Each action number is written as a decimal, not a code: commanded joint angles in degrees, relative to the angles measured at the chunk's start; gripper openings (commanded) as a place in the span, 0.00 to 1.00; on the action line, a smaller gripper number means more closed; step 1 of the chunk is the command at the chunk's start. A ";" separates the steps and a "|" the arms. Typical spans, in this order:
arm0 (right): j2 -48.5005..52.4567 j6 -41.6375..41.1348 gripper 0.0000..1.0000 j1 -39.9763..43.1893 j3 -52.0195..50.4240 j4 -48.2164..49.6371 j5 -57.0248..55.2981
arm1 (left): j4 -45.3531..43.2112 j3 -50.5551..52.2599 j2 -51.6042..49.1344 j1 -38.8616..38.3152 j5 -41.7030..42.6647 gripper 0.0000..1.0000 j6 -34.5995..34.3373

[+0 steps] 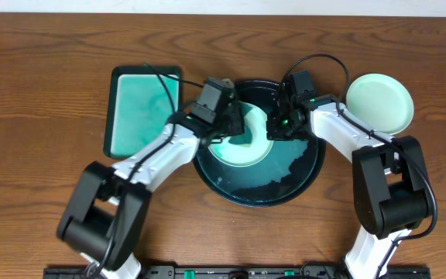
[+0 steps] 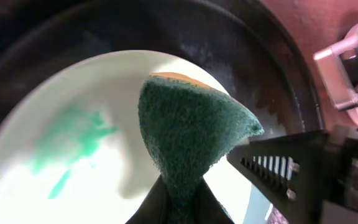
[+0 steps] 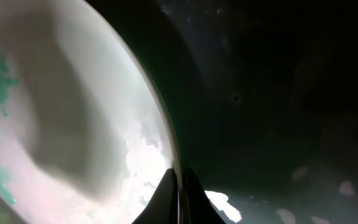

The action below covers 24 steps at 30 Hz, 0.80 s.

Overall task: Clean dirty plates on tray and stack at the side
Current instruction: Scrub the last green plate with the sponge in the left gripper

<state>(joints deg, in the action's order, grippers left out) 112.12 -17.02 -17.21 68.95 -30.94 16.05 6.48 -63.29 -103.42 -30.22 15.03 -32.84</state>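
Closest to us was a green sponge (image 2: 188,124), folded up into a point. Our left gripper (image 2: 180,204) had its two fingers squeezed tight on the bottom of it. The sponge hung just over a white plate (image 2: 61,168). That plate lay inside the big round black tray (image 1: 207,174), a bit toward the top of it when we looked from above.

Our right gripper (image 3: 180,193) was closed too. It pinched the thin edge of the same plate, on the plate's right side. We thought this was to keep the plate from sliding while we scrubbed.

The plate was not clean yet. Green smears showed on it, off to one side of the sponge. More green spots showed near its edge in the right wrist view. So we judged that we were in the middle of washing this one.

A second plate (image 1: 379,102) sat on the table (image 1: 45,54) to the right of the tray, well apart from the plate we held. It looked smooth and pale, with no dark smears, so we took it to be washed and put aside. We could not tell if another plate lay under it, and we saw no third plate anywhere else. A smaller teal tray (image 1: 142,108) sat just to the left of the black one.

What was left, we guessed, was to rub off the green, lift the plate out, and set it on the second plate.
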 commanded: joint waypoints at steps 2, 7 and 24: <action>1.90 1.64 0.01 0.00 -0.04 -0.76 0.50 | -4.63 0.22 -5.20 -1.79 -1.46 0.07 -0.48; 1.90 1.64 0.01 0.00 -0.04 -0.81 0.50 | -5.92 0.22 -9.57 -1.68 -10.99 0.07 -0.11; 1.90 1.66 0.01 0.02 -0.04 -1.62 0.48 | 2.89 0.09 -5.35 4.11 -32.63 0.07 10.29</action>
<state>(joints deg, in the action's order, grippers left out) 112.14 -16.91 -17.23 68.97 -31.44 16.99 8.43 -64.47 -110.39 -29.71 -7.05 -25.12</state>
